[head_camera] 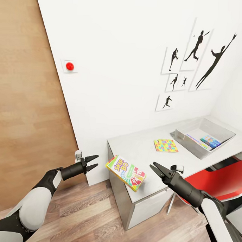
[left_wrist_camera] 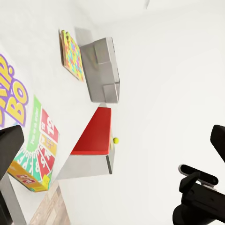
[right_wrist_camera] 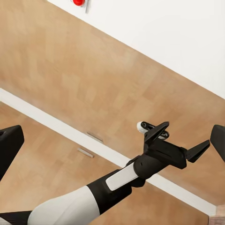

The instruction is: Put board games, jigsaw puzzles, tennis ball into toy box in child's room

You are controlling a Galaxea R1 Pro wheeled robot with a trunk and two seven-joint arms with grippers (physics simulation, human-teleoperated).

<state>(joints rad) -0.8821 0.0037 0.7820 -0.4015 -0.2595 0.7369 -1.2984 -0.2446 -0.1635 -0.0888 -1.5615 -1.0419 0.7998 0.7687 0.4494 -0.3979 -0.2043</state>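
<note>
Table (head_camera: 148, 145): Skip-Bo box (head_camera: 126, 172) overhangs edge; jigsaw puzzle (head_camera: 165, 145) beside toy box (head_camera: 203, 136).
Left wrist view: tennis ball (left_wrist_camera: 116, 140) by red chair (left_wrist_camera: 94, 133).
Left gripper (head_camera: 94, 162): wide, empty.
Right gripper (head_camera: 155, 168): parted, empty.

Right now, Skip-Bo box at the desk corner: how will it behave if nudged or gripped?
The Skip-Bo box juts past the table corner, so a nudge may tip it off. Flat and boxy, it is probably stiff and light. Its printed faces may be slippery.

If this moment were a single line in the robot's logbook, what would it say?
left gripper: open, empty | right gripper: open, empty | Skip-Bo box: on table corner, overhanging edge | jigsaw puzzle: on table | toy box: holds some toys
</note>
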